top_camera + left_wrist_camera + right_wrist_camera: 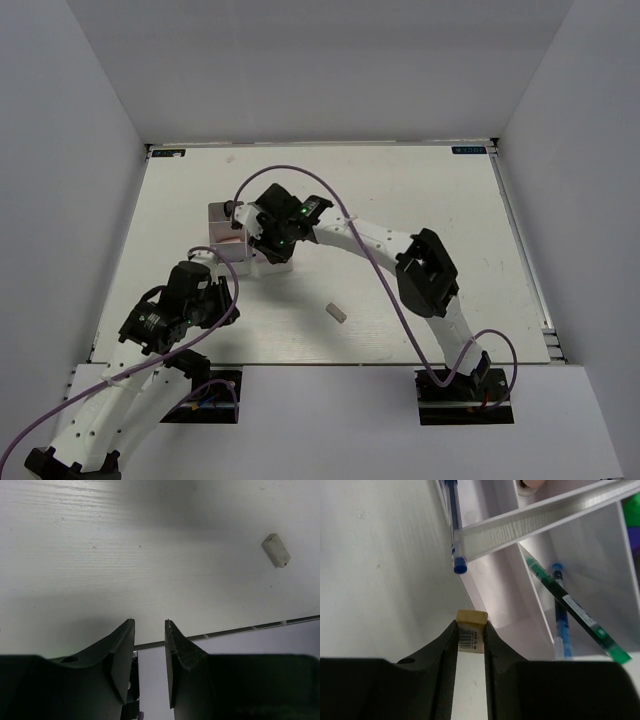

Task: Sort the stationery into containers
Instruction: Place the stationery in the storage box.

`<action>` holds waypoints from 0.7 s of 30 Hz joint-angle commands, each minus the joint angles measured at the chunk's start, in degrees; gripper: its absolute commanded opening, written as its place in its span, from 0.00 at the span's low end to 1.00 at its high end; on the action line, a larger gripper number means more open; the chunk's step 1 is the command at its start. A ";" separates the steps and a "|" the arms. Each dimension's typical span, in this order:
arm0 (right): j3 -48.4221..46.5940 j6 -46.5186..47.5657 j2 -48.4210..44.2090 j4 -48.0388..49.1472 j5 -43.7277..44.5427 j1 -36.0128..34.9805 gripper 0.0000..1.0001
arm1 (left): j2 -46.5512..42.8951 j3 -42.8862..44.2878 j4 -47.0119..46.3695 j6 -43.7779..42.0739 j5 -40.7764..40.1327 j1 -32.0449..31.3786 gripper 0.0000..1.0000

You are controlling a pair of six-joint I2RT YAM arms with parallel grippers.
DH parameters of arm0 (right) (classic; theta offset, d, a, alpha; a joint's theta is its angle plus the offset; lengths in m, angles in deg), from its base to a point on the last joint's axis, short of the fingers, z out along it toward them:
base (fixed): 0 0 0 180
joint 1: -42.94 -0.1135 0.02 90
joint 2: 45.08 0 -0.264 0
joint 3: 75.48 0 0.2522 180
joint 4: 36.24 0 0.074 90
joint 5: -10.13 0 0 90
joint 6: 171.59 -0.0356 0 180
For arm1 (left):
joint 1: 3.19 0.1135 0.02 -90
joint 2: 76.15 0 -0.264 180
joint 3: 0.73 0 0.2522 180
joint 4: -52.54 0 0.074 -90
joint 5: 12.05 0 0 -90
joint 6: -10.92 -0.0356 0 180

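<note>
I have a beige eraser [471, 617] with a barcode sleeve pinched between the fingers of the right gripper [471, 626]. It is held just beside the outer wall of the trays [490, 595]; I cannot tell whether it touches the wall. In the compartment to its right, a green pen [580, 612] lies slanted across a blue pen [560, 607]. A second blue pen [454, 525] runs along the wall, passing over the end of a divider. A second eraser [337, 313] lies loose on the table [420, 200], well apart from the trays. My left gripper [149, 625] hangs over the table near its front edge, jaws apart with nothing between them.
</note>
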 commanded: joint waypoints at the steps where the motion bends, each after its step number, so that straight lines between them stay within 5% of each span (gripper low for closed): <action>1: -2.66 -2.69 -0.04 4.68 8.99 -1.76 0.00 | -0.63 0.52 0.63 0.63 -0.45 -0.19 0.41; 18: 1.39 -4.27 -1.01 9.08 17.17 -3.25 0.00 | -2.21 0.34 1.86 0.54 -0.27 -0.19 0.43; 21: 1.30 -3.75 -0.66 8.82 17.09 -3.43 0.22 | -2.39 0.26 1.78 0.54 0.08 -0.27 0.45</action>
